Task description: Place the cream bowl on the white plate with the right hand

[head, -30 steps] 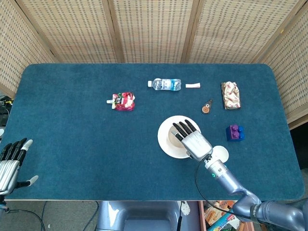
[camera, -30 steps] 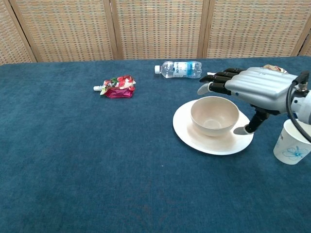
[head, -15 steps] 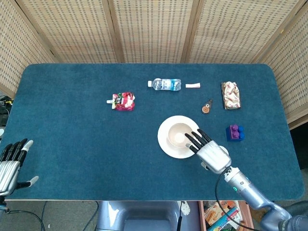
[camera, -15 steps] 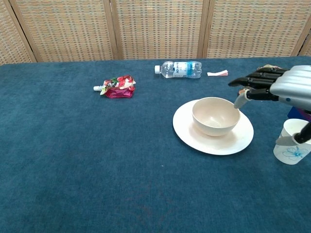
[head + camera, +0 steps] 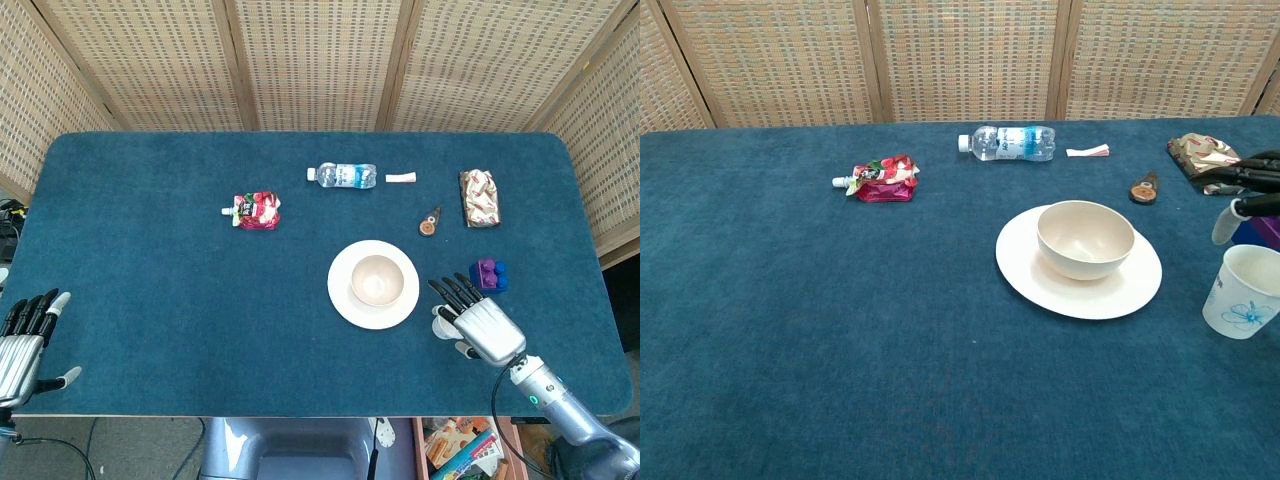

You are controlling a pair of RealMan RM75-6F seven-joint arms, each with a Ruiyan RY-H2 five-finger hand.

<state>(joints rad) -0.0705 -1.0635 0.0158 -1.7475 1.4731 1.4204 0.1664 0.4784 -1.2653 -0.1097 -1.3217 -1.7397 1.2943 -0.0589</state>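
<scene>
The cream bowl [image 5: 375, 280] [image 5: 1085, 238] stands upright on the white plate [image 5: 345, 300] [image 5: 1040, 290] at the middle of the table. My right hand [image 5: 477, 320] hangs to the right of the plate, apart from it, with its fingers spread and nothing in them. In the chest view only the fingertips [image 5: 1250, 190] of that hand show at the right edge. My left hand [image 5: 22, 335] rests open at the table's front left corner, far from the bowl.
A paper cup [image 5: 1243, 291] stands right of the plate, under my right hand. A purple block [image 5: 488, 275], a brown wrapper [image 5: 479, 197] and a small round thing [image 5: 430, 222] lie to the right. A water bottle [image 5: 343, 176] and red pouch [image 5: 257, 211] lie further back.
My right hand has drawn back from over the bowl, moving right and toward the table's front edge. The bowl stays on the plate. The left hand has not moved.
</scene>
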